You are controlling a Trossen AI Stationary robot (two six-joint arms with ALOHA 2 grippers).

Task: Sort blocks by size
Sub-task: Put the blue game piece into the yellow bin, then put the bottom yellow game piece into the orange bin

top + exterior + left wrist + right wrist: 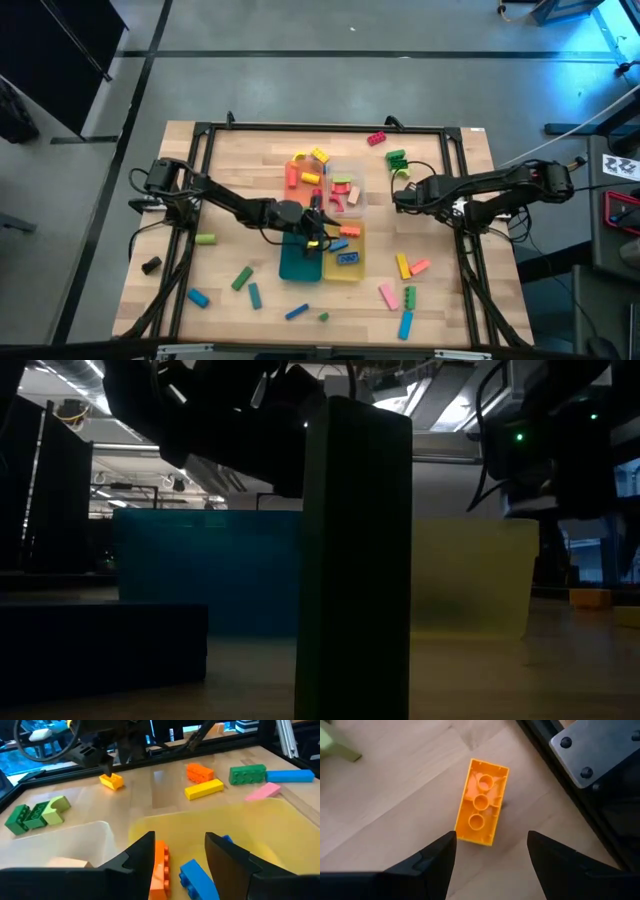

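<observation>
**Blocks mid-sort, both grippers parted and empty**

My left gripper [318, 232] hangs over the yellow tray [352, 268] at the middle of the bench [230, 170]. Fingers apart, nothing between them. Through my left wrist camera: one orange block [160, 870] and one blue block [197, 880] lying in that tray below the fingers.

My right gripper [490, 852] sits low over the bench on the right side, beside the clear tray [346, 192]. Fingers wide, holding nothing. One orange-yellow block [481, 801] lies underside up on the wood just ahead of the fingertips, not touched.

Trays, four, clustered at centre: orange [306, 172], clear, teal [298, 266], yellow. The teal one looks bare of blocks from above; the other three each hold a few, too crowded to count.

Loose blocks on the bench, counted from above:
- far edge: one red [377, 139], green cluster [397, 159], number unclear
- left side: one light green [205, 239]
- near left: two green bars [242, 278], two blue [198, 297], one small green piece [324, 317]
- near right: one yellow [403, 266], one orange, one pink [388, 296], one green [410, 297], one blue [405, 325]

The low camera is partly blocked by a dark upright block [355, 560].
</observation>
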